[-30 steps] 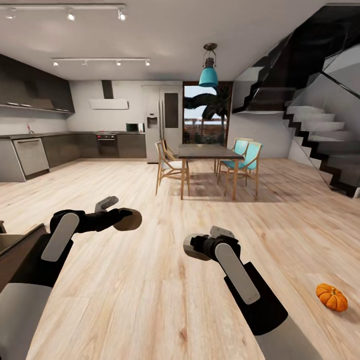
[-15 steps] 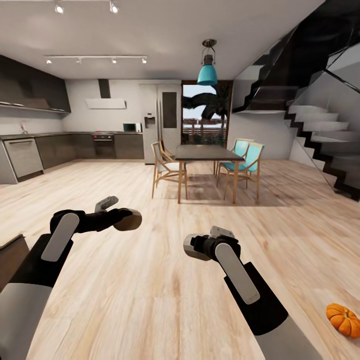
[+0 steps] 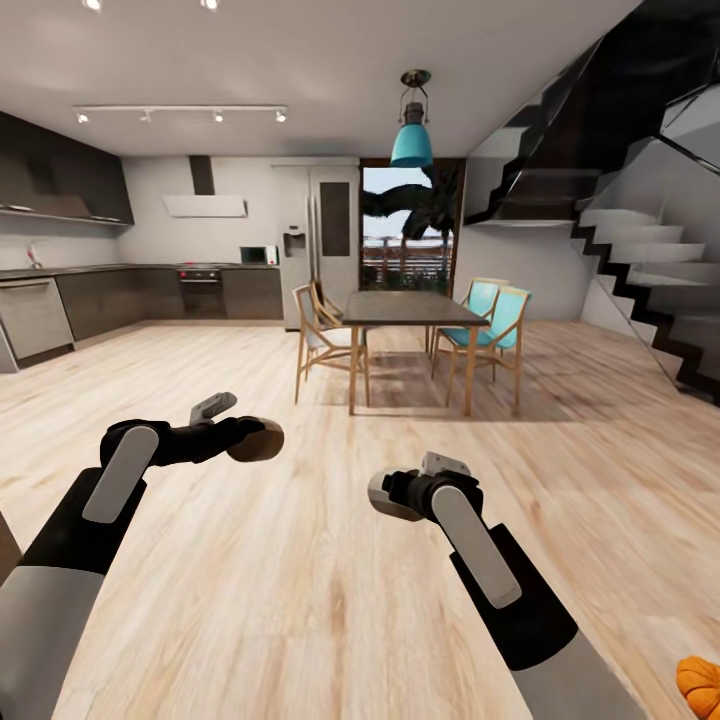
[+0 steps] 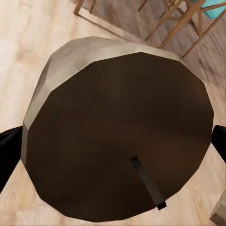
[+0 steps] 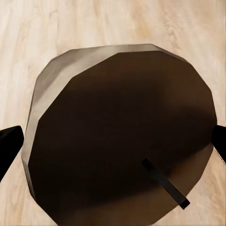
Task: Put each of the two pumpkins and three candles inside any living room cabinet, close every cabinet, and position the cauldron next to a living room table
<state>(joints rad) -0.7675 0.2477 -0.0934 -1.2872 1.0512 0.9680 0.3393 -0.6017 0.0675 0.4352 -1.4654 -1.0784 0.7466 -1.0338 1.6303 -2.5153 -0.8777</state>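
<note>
Both claws, left (image 3: 255, 438) and right (image 3: 388, 495), each pinch a stubby grey-beige candle (image 4: 117, 136).

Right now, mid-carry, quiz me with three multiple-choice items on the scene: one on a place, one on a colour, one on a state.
1. Where on the floor is the pumpkin in the head view?
A. far by the stairs
B. near, at the robot's right
C. under the dining table

2. What colour is the pendant lamp above the dining table?
A. teal
B. red
C. white

3. What is each gripper doing?
A. both empty
B. one holds the pumpkin
C. each holds a candle

Answers:
1. B, only its orange edge shows at the lower right corner.
2. A, its shade is teal.
3. C, the left gripper and right gripper each clamp a grey-beige candle.
</note>
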